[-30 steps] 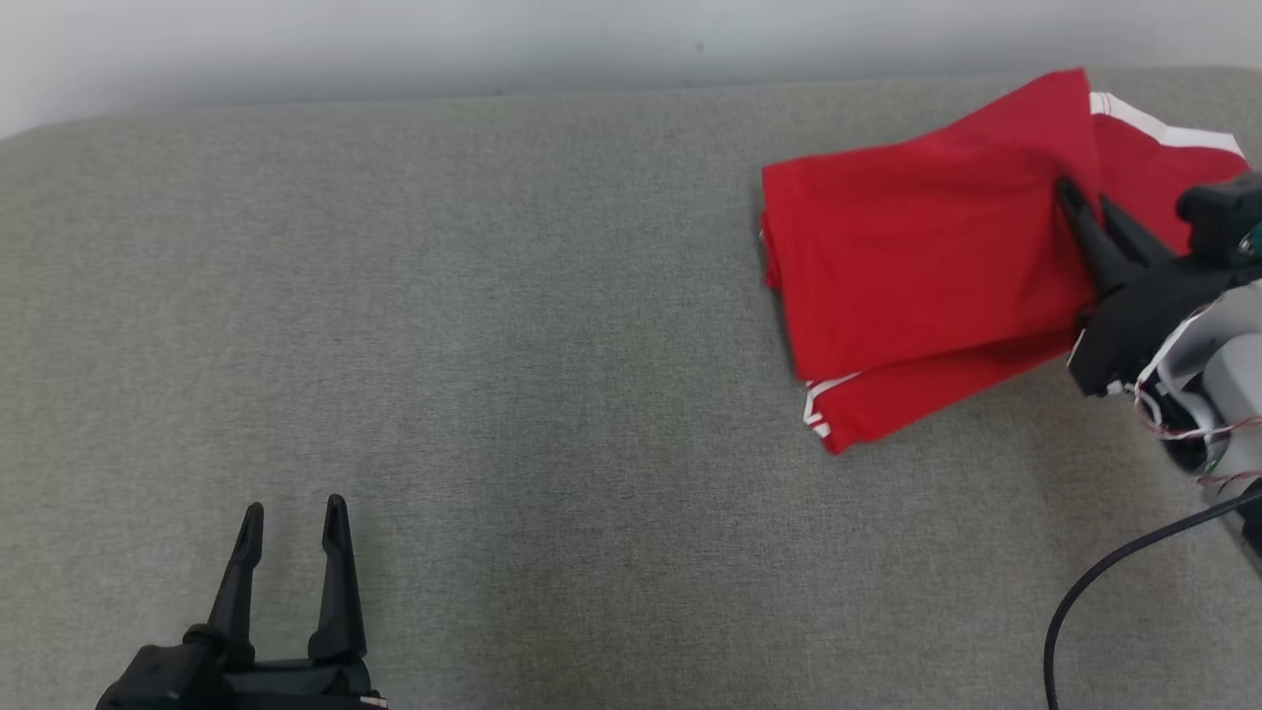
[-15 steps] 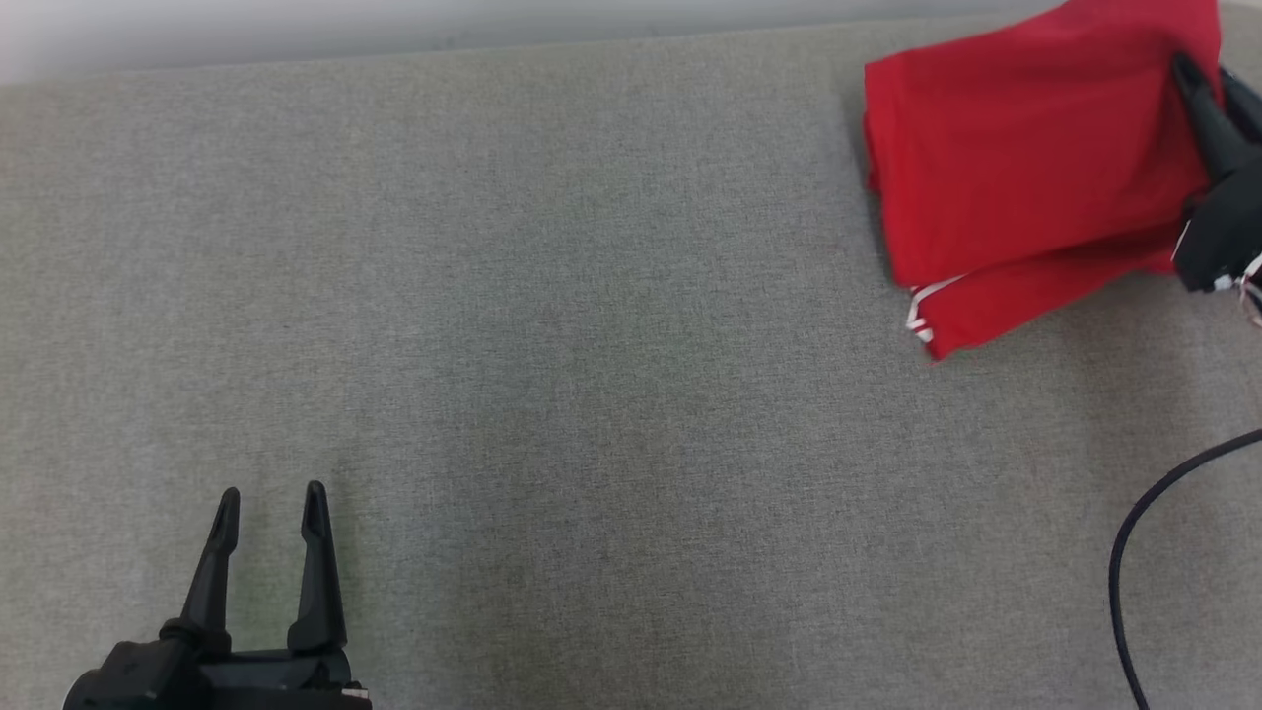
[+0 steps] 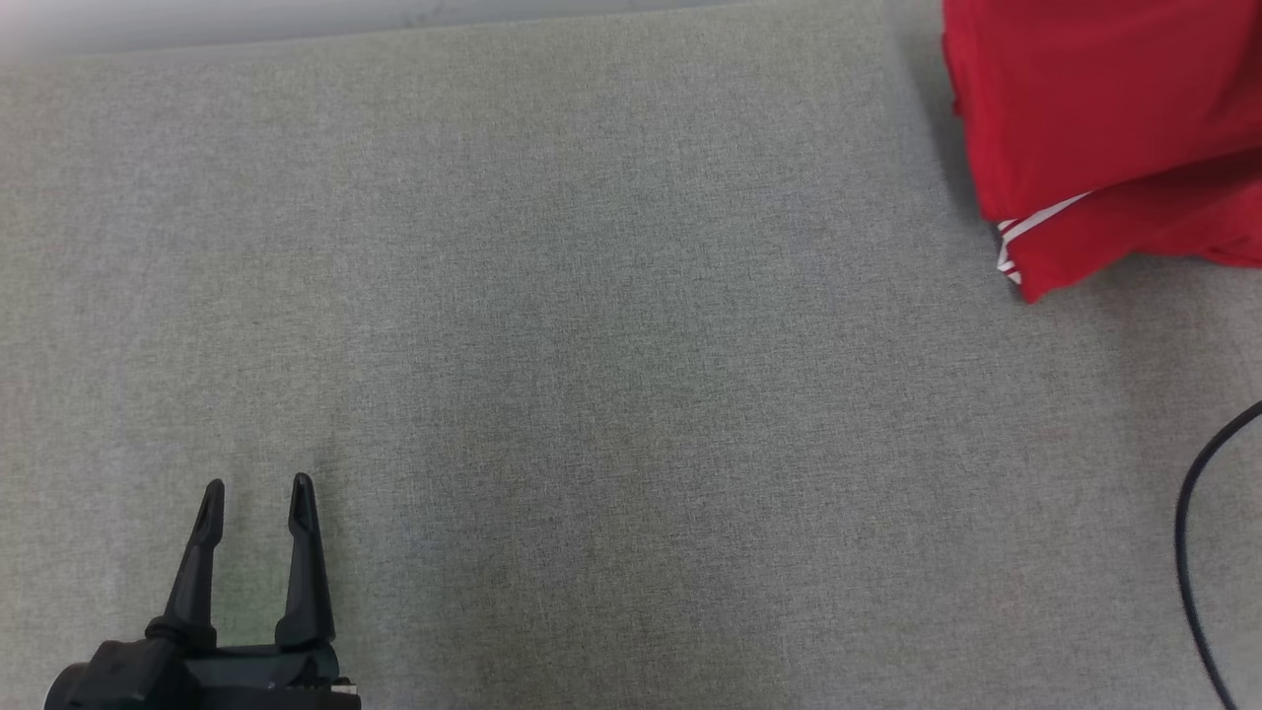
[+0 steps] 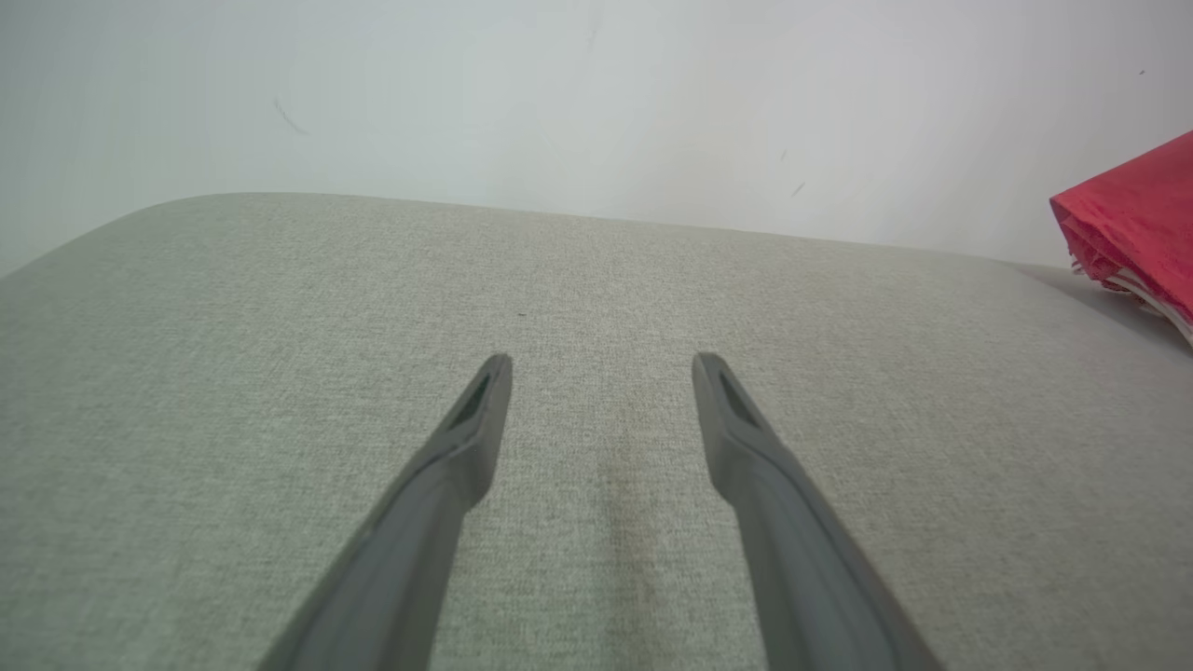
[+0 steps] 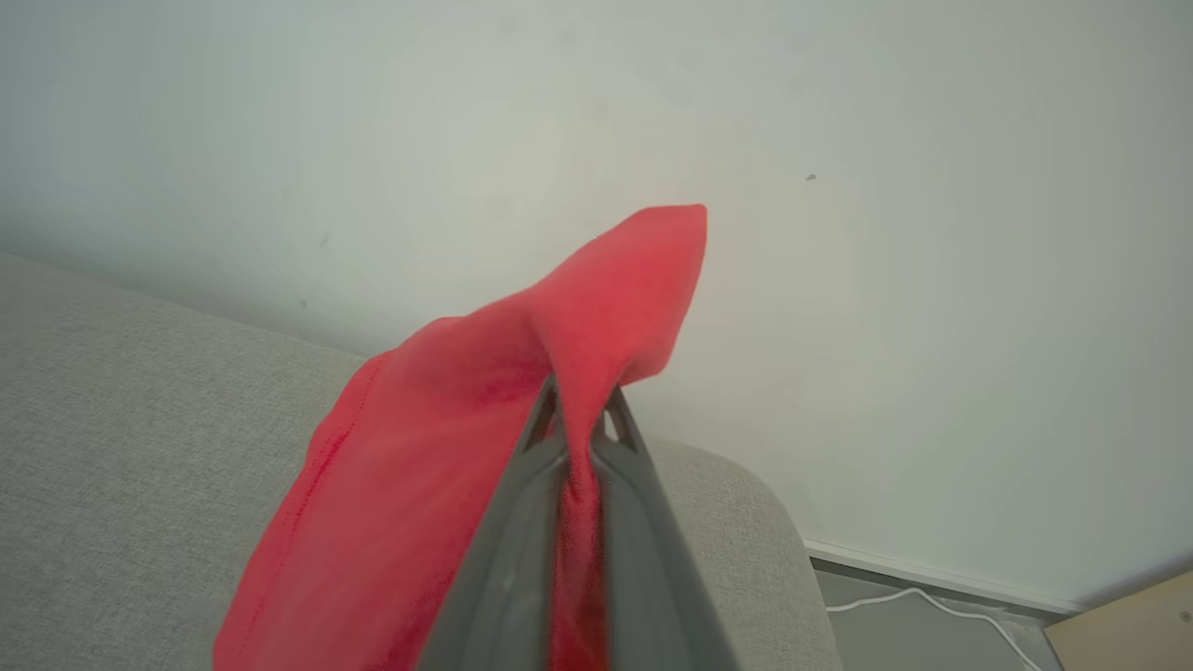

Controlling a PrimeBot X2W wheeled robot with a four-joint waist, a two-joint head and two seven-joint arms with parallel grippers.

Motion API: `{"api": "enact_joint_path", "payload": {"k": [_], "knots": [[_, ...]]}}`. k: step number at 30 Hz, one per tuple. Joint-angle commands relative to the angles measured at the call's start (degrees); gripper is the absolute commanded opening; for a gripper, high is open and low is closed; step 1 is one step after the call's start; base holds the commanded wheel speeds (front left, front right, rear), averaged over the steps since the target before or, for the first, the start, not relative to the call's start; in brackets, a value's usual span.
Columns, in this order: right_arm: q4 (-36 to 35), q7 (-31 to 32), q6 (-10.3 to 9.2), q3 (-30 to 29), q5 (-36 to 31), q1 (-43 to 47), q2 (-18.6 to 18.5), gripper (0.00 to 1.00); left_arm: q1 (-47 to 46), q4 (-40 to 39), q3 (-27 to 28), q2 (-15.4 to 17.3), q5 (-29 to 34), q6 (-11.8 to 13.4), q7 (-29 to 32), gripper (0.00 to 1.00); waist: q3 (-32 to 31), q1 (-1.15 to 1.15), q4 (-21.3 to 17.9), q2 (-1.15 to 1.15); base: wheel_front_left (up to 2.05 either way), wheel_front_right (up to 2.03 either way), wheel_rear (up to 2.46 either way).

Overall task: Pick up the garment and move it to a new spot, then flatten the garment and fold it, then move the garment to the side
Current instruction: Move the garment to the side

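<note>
The garment (image 3: 1094,118) is red with white stripes at a hem and sits folded at the top right of the head view, running off the frame's edge. In the right wrist view my right gripper (image 5: 578,410) is shut on a fold of the garment (image 5: 438,485), which bunches up between the fingertips and hangs down to the left. A red corner of the garment (image 4: 1132,219) shows at the right edge of the left wrist view. My left gripper (image 3: 256,493) stands open at the lower left, far from the cloth, with nothing between its fingers (image 4: 466,438).
A grey fabric surface (image 3: 592,345) spreads across the head view, with a pale wall behind it (image 4: 596,93). A black cable (image 3: 1188,532) curves along the right edge. Past the surface's rounded end lie a floor strip with a white cord (image 5: 941,606).
The head view has swung down and a little right, and my right gripper carried the garment toward the top right corner and left the frame. The left gripper stays open.
</note>
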Motion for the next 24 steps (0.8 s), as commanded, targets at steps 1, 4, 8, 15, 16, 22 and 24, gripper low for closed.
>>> {"api": "enact_joint_path", "payload": {"k": [1,4,8,15,16,22,24], "knots": [[-0.05,-0.07,-0.02,0.16,0.46,-1.11,-0.60,0.00,0.31,-0.21,0.22,0.04,0.27,-0.12,-0.21,1.00,0.13,0.00,-0.03,-0.01,0.00,0.00,0.00],[0.43,0.36,-0.02,0.80,1.59,-1.71,-1.50,0.00,0.26,-0.45,0.46,0.04,0.50,-0.29,-0.21,1.00,0.61,0.00,-0.12,-0.01,0.00,0.00,0.00],[1.59,1.29,-0.02,1.95,2.90,-2.52,-2.20,0.00,-0.28,-0.57,0.58,0.04,0.87,-0.41,-0.21,1.00,1.32,0.00,-0.07,-0.01,0.00,0.00,0.00],[4.86,1.69,-0.03,3.89,4.85,-3.57,-3.01,0.00,-0.80,-0.87,1.04,0.04,1.26,-0.70,-0.21,1.00,2.52,0.00,0.30,-0.01,0.00,0.00,0.00],[5.48,1.93,-0.03,4.07,5.25,-3.69,-3.00,0.00,-0.88,-0.97,1.07,0.04,1.31,-0.74,-0.21,1.00,2.74,0.00,0.35,-0.01,0.00,0.00,0.00],[10.20,2.19,-0.03,5.93,5.84,-4.26,-2.82,0.00,-1.15,-1.57,0.95,0.04,1.72,-0.84,-0.21,1.00,4.42,0.00,0.89,-0.01,0.00,0.00,0.00],[11.80,1.70,-0.03,6.63,4.80,-4.42,-2.67,0.48,-1.18,-1.70,1.02,0.03,1.81,-0.85,-0.21,1.00,4.87,0.00,1.04,-0.01,0.00,0.00,0.00]]}}
